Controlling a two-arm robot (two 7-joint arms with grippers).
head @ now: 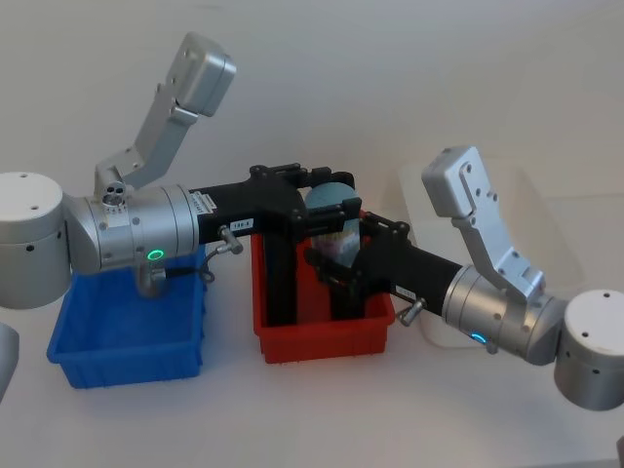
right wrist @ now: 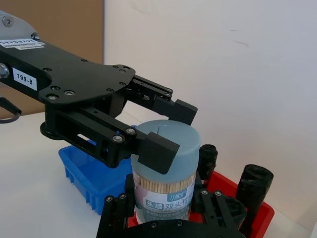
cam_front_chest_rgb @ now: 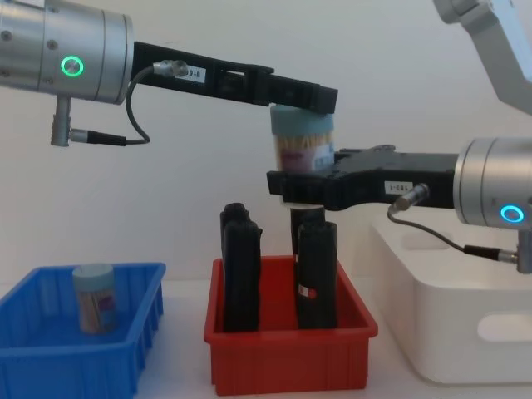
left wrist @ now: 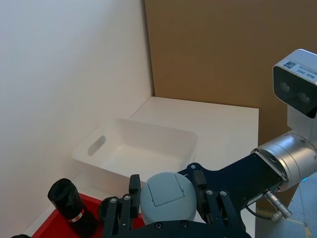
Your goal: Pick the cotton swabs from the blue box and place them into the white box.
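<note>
One tub of cotton swabs [cam_front_chest_rgb: 303, 141], clear with a pale blue-grey lid, hangs in the air above the red tray. My left gripper [cam_front_chest_rgb: 303, 101] reaches in from the left and is opening around its lid [left wrist: 166, 196]. From the right, my right gripper [cam_front_chest_rgb: 299, 189] clasps the tub's lower body, just under the label [right wrist: 163, 201]. A second tub of cotton swabs [cam_front_chest_rgb: 93, 297] stands upright in the blue box [cam_front_chest_rgb: 50, 366] at the left. The white box [cam_front_chest_rgb: 457, 332] sits at the right, under my right arm.
A red tray [cam_front_chest_rgb: 287, 370] stands between the two boxes and holds tall black blocks [cam_front_chest_rgb: 239, 266], directly below the held tub. A white wall closes off the back of the table. In the left wrist view a brown panel [left wrist: 223, 49] rises behind the white box [left wrist: 138, 148].
</note>
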